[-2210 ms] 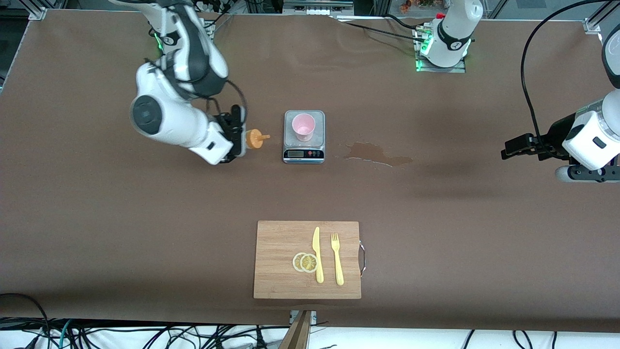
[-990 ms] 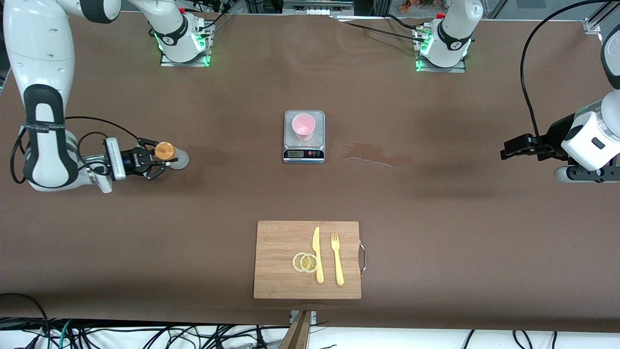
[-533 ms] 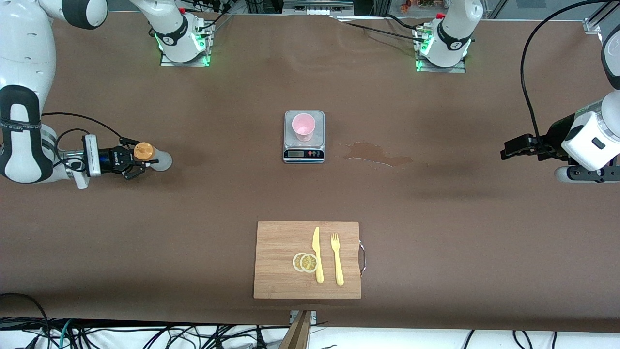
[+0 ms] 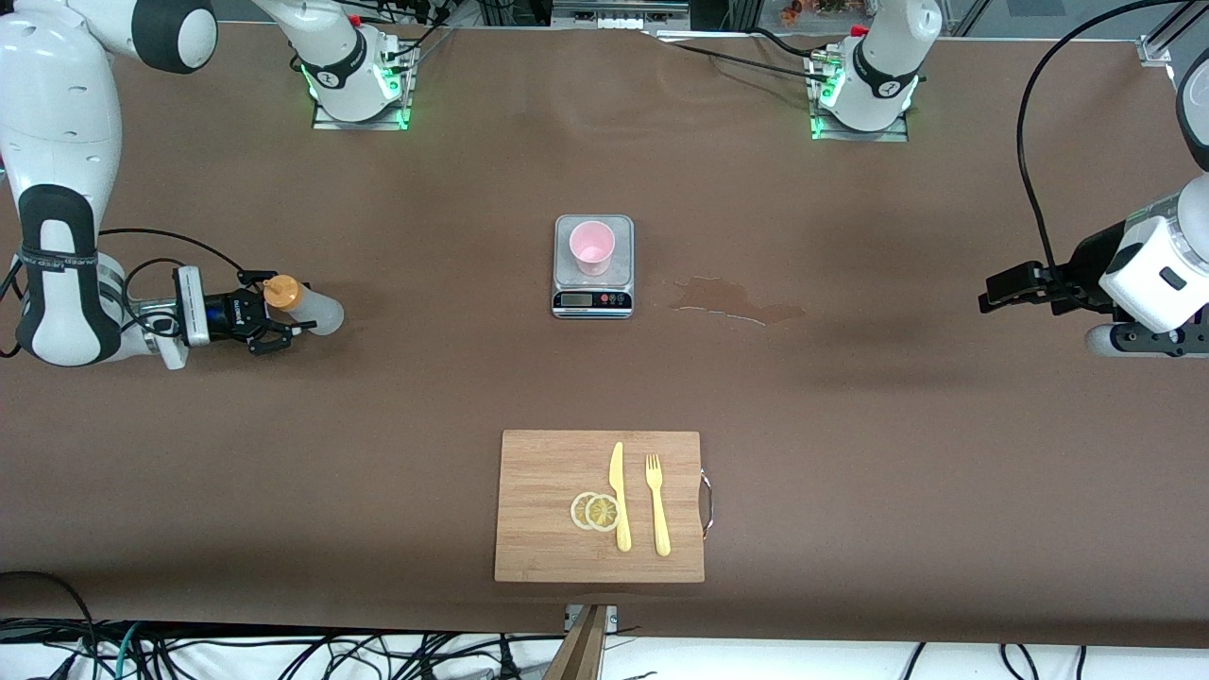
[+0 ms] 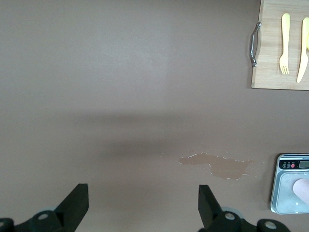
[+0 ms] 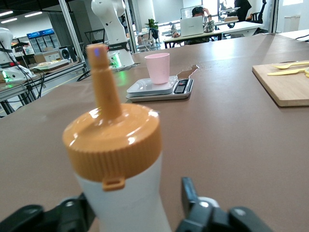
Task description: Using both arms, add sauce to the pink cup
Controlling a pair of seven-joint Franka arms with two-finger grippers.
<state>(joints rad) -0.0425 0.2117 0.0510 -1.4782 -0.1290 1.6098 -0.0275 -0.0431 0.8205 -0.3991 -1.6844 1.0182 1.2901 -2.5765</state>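
Note:
The sauce bottle [image 4: 307, 306], frosted white with an orange nozzle cap [image 6: 112, 137], stands on the table toward the right arm's end, well away from the scale. My right gripper [image 4: 281, 314] reaches in low around its body and is open: one finger [image 6: 192, 197] stands clear of the bottle wall and the other sits close against it. The pink cup [image 4: 592, 246] stands upright on the silver scale [image 4: 567, 272]; the right wrist view also shows the cup [image 6: 158, 67]. My left gripper [image 4: 988, 289] hangs open and empty over the left arm's end of the table [image 5: 143, 203].
A brown spill [image 4: 732, 300] lies on the table beside the scale, toward the left arm's end. A wooden cutting board [image 4: 543, 472] with a yellow knife [image 4: 619, 496], a fork [image 4: 656, 505] and lemon slices [image 4: 595, 511] lies nearer the front camera.
My right arm carried the bottle from beside the scale out toward its own end of the table. Its jaws, shut on the bottle a moment ago, have opened. The left arm has not moved.

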